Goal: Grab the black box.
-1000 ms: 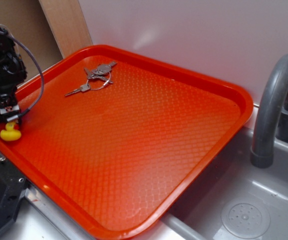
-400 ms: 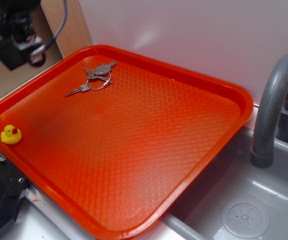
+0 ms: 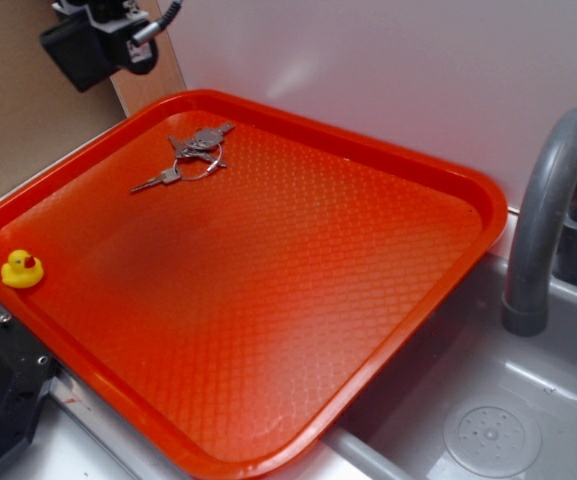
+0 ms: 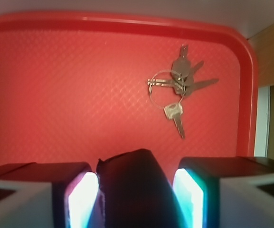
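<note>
1. Holding the box (image 4: 134, 190) between its two pads (image 4: 82, 199), the tool (image 3: 93, 40) sits in the upper left of the exterior frame, raised well clear of the tray (image 3: 448, 290).
2. In the wrist view the box fills the gap at the bottom centre, a dark matte block with a pad pressed to each side; the tool is held well open by it.
3. Exterior view shows only a dark block under the tool's body, so how deep the box sits in the grip cannot be told from there.
4. Keys (image 3: 193, 150) lie on the tray near its upper left edge, below the tool and apart from it; in the wrist view they sit right of centre.
5. The duck (image 3: 21, 268) rests at the tray's left edge, well apart from the tool.
6. Judged from this, the grab looks done or nearly so; what remains is keeping the hold secure.
7. To do that well: keep the pads squeezed evenly, avoid any sudden swing, and keep the wrist level so the slightly wedge-like block is not squeezed out of the pads.
8. Risk: the box seems to be gripped near one end, so a jolt could pivot it loose and drop it onto the keys or tray.
</note>
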Robot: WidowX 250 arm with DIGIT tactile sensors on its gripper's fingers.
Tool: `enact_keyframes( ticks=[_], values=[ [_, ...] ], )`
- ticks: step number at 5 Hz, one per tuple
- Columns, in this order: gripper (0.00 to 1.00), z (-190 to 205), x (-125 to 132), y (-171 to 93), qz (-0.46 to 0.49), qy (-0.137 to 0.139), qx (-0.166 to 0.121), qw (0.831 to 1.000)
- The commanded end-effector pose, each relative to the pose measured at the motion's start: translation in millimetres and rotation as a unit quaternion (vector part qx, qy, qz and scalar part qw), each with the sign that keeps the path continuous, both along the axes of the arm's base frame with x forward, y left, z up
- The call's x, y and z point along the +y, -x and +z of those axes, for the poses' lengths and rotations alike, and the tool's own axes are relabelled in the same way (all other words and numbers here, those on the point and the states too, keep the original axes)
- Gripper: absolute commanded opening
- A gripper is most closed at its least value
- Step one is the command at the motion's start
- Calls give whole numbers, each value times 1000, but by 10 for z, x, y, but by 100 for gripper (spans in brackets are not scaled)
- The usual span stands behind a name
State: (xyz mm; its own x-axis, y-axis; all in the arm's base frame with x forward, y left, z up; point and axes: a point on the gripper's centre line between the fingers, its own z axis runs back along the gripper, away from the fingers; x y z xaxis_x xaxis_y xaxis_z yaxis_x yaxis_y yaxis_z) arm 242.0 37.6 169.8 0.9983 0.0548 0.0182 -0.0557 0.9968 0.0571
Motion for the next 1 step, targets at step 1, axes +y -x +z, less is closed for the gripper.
enact_keyframes(
  ticks=[1],
  values=[
    [0, -90, 68, -260, 12, 9, -48, 999]
  ],
)
